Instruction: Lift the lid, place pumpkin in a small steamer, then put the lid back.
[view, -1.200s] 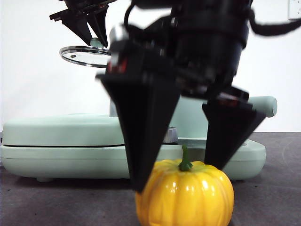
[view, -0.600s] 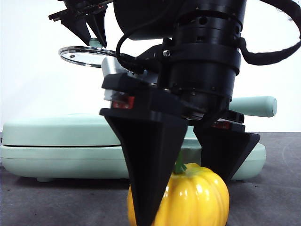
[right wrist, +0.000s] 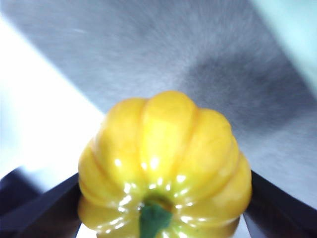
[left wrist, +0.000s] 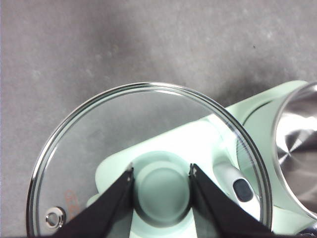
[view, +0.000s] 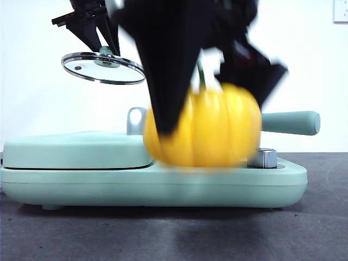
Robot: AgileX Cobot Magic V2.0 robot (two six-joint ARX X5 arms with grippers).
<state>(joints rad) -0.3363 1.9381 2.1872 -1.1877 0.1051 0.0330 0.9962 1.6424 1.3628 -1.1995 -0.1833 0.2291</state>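
My right gripper [view: 215,95] is shut on the yellow-orange pumpkin [view: 204,126] and holds it in the air in front of the mint-green appliance; the pumpkin fills the right wrist view [right wrist: 163,163] between the jaws. My left gripper [view: 100,41] is shut on the mint-green knob [left wrist: 161,191] of the glass lid [view: 102,67] and holds it high at the left. The lid's steel rim [left wrist: 148,87] rings the left wrist view. The small steamer's open steel inside [left wrist: 299,148] shows beside the lid, and its long handle [view: 291,123] sticks out to the right behind the pumpkin.
The wide flat mint-green base appliance [view: 81,174] spans the table, with a silver knob [view: 263,157] at its right end. Dark grey table [view: 163,234] lies in front of it.
My right gripper has closed on the pumpkin and lifted it off the table to about the steamer's height. The lid has stayed held high, shifting slightly.
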